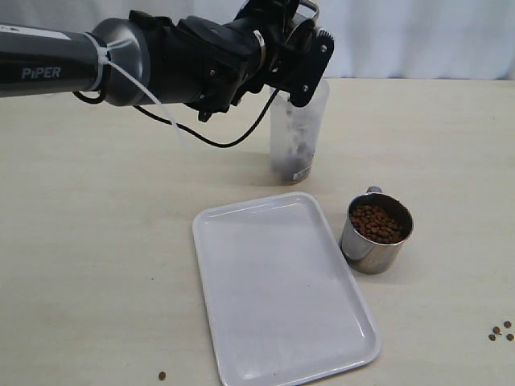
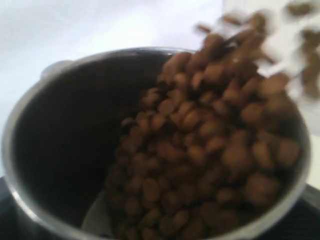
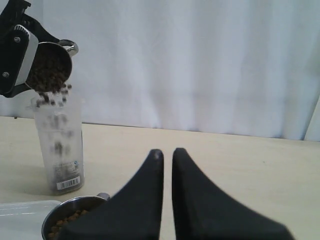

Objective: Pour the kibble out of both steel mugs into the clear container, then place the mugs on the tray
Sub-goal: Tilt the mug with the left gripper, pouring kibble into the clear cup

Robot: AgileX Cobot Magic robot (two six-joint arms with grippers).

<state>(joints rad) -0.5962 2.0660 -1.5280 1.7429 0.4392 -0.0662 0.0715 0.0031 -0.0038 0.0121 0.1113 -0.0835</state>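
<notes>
The left gripper (image 1: 299, 44) hides most of the tipped steel mug (image 3: 50, 70) it clamps above the clear container (image 1: 299, 137); falling kibble (image 2: 200, 150) blurs. The right gripper (image 3: 167, 154), closed and empty, hangs near the full steel mug (image 1: 376, 233).

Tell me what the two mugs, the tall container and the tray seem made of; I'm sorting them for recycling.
Standing mug and tipped mug: likely stainless steel, polished; mirror-like reflections.
Tall container: probably plastic; cloudy see-through wall.
Tray: seemingly plastic; smooth white, soft sheen, moulded rim.
</notes>
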